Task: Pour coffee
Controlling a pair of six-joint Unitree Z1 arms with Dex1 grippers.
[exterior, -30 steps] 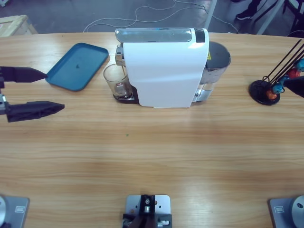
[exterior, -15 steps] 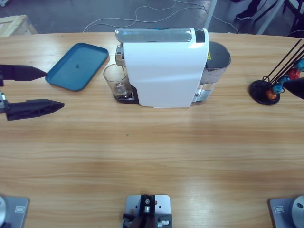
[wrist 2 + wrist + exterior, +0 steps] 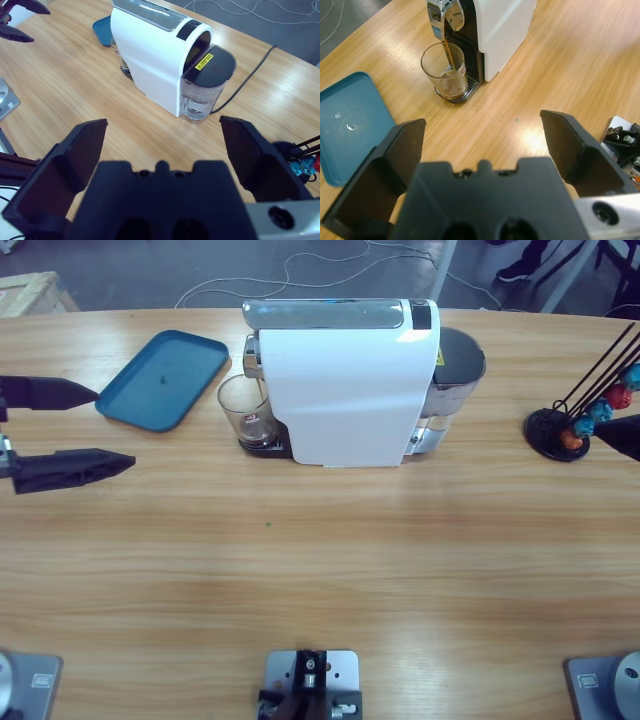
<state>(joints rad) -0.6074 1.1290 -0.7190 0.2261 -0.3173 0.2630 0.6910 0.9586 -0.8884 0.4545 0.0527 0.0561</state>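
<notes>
The coffee [image 3: 451,88] is sitting as a dark brown layer in the bottom of the glass [image 3: 445,71], and a thin brown stream [image 3: 448,54] runs down into it from the spout [image 3: 446,12]. The glass stands on the machine's [image 3: 345,380] drip tray, right under that spout, touching nothing else.

From the left gripper [image 3: 482,137], the glass is straight ahead and well out in front, lined up roughly with the gap between its jaws. Those jaws are spread wide with only bare table [image 3: 320,570] between them. The teal tray [image 3: 347,125] lies off to that gripper's left side in the wrist view, close to the jaw there, with a couple of small specks on it. In the high view the same gripper [image 3: 95,428] comes in from the left edge, one jaw tip just at the tray's [image 3: 165,378] corner, the other over plain wood.

The right gripper [image 3: 162,137] is also gaping, holding nothing, and looks at the machine's [image 3: 160,55] back end, where the water tank [image 3: 205,82] with its black lid and yellow sticker sits. A black cord [image 3: 247,75] trails off from there. The capsule stand [image 3: 575,410], with red, blue and orange capsules, is close by that gripper's right jaw. In the high view only a black tip [image 3: 625,435] of it shows at the right edge, just beside the stand.
</notes>
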